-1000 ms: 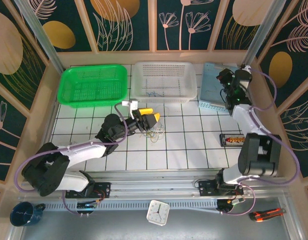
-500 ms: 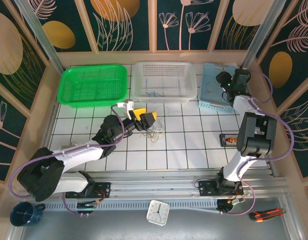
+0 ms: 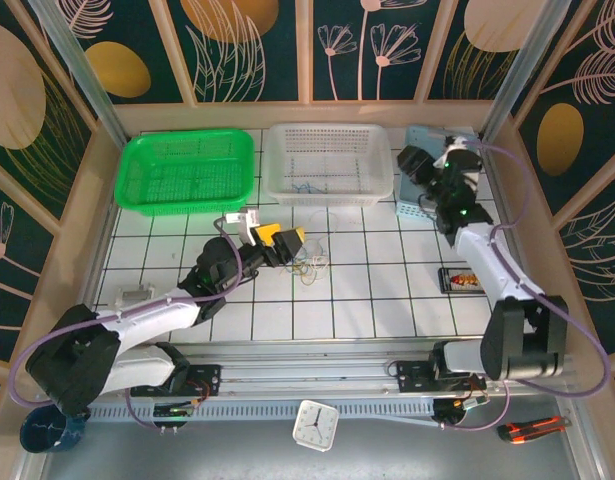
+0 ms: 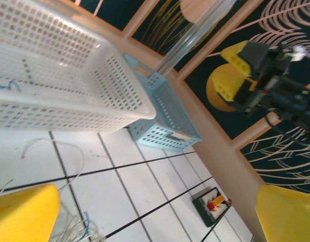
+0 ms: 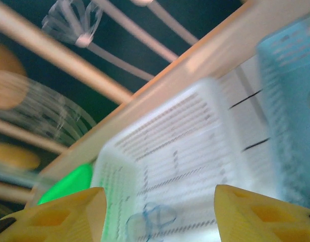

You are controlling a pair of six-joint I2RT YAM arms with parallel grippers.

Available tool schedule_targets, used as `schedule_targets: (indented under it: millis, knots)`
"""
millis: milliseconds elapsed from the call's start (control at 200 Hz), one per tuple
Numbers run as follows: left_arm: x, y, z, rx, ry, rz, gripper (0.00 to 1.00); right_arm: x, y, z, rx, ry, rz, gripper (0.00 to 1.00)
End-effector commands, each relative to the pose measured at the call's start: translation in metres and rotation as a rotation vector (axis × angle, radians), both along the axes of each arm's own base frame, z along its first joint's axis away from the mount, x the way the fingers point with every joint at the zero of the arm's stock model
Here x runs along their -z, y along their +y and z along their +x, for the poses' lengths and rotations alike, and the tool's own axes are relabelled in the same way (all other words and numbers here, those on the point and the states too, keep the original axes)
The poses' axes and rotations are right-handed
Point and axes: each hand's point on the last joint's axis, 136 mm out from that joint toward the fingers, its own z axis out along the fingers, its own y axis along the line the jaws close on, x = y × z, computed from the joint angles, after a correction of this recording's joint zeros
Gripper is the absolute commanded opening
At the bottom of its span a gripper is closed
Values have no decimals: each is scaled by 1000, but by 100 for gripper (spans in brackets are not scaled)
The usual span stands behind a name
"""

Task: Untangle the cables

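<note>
While the right gripper (image 5: 160, 214) is swinging in open, the left gripper (image 4: 155, 217) is opening empty. Cables (image 3: 309, 265) are lying just below it, waiting.

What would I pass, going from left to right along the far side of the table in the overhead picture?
green basket → white basket → light blue basket
</note>
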Motion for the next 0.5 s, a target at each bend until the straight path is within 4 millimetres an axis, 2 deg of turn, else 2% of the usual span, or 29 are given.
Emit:
schedule_targets:
  millis: [0, 100, 245, 395, 495]
  knots:
    - [19, 12, 2, -64, 66, 33, 99, 16, 47, -36, -124, 32, -13, 58]
    - [43, 21, 3, -105, 146, 74, 99, 42, 90, -71, -232, 75, -43, 58]
    - [74, 34, -3, -129, 227, 122, 98, 84, 136, -120, -338, 150, -103, 57]
    - [98, 41, -9, -121, 292, 197, 91, 118, 166, -155, -395, 214, -192, 53]
    - [104, 46, -11, -129, 308, 208, 90, 132, 188, -171, -454, 243, -238, 49]
